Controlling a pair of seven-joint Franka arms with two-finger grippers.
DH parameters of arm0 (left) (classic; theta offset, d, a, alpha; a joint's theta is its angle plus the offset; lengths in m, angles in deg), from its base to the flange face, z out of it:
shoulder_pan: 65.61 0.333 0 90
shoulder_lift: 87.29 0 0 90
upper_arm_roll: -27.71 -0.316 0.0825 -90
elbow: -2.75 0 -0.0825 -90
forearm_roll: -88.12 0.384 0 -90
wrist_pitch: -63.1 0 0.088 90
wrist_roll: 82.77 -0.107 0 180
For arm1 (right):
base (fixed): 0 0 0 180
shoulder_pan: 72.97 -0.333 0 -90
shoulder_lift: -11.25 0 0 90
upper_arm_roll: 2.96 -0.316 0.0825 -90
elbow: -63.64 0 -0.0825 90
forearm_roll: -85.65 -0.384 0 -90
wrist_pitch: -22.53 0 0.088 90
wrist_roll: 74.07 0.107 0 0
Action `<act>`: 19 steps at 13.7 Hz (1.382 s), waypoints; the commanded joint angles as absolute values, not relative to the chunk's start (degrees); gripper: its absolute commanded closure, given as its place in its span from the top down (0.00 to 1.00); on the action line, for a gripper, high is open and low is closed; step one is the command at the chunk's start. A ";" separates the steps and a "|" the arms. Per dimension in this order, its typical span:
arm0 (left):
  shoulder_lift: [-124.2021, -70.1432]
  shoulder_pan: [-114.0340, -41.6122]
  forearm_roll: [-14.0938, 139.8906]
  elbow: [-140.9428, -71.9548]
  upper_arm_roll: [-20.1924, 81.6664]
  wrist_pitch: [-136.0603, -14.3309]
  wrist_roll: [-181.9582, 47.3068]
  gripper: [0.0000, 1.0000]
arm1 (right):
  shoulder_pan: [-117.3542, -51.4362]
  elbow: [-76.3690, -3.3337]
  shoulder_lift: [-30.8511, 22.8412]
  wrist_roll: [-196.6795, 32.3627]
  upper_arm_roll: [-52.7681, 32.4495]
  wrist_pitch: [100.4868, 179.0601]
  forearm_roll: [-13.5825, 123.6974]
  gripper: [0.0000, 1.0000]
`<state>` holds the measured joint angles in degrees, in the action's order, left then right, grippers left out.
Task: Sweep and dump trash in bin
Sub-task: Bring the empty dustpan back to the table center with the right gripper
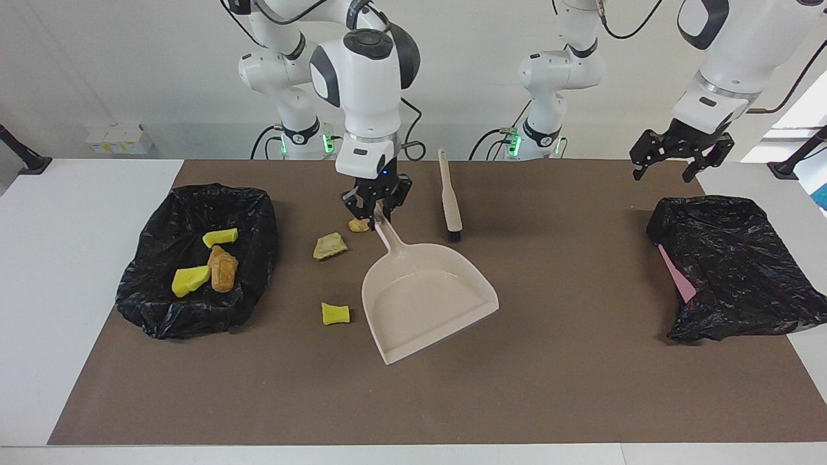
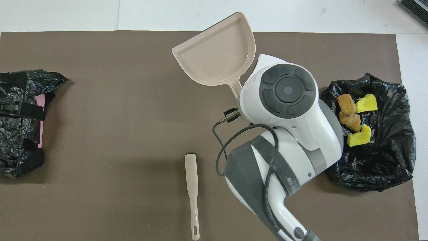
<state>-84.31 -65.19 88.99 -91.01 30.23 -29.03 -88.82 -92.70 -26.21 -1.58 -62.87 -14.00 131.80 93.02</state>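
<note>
The right gripper (image 1: pixel 376 208) has its fingers pinching the handle of the beige dustpan (image 1: pixel 426 297), held up over the middle of the desk (image 1: pixel 517 387). Three bits of trash lie on the desk toward the right arm's end: a tan lump (image 1: pixel 329 246), a yellow sponge chunk (image 1: pixel 335 314) and a brown lump (image 1: pixel 357 225) (partly hidden by the gripper). More trash sits in the black bin (image 1: pixel 161 310). The left gripper (image 1: pixel 672 161) waits, fingers spread, over the second bag (image 1: pixel 736 271). The brush (image 1: pixel 450 203) lies near the robots.

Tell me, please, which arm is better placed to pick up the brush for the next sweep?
Left, probably. The right gripper is shut on the dustpan handle, while the left gripper hangs open and unladen over the table's end, free to reach the brush.
</note>
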 commanded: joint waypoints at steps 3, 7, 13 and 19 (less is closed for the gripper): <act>-83.68 -64.82 90.06 -91.38 30.61 -28.75 -88.31 1.00 | -95.45 -18.65 -9.21 -51.78 -13.68 131.33 88.37 0.00; -83.68 -64.90 89.97 -91.47 30.61 -28.48 -88.30 1.00 | -100.82 -10.65 -19.14 -43.42 -13.42 131.86 88.99 0.00; -83.68 -65.08 89.88 -91.47 30.61 -28.83 -88.22 1.00 | -105.14 -8.52 -24.44 -34.53 -13.50 133.71 88.90 0.00; -83.68 -64.99 89.88 -91.47 30.61 -28.83 -88.22 1.00 | -106.81 -10.19 -25.05 -31.53 -13.50 133.27 89.51 0.17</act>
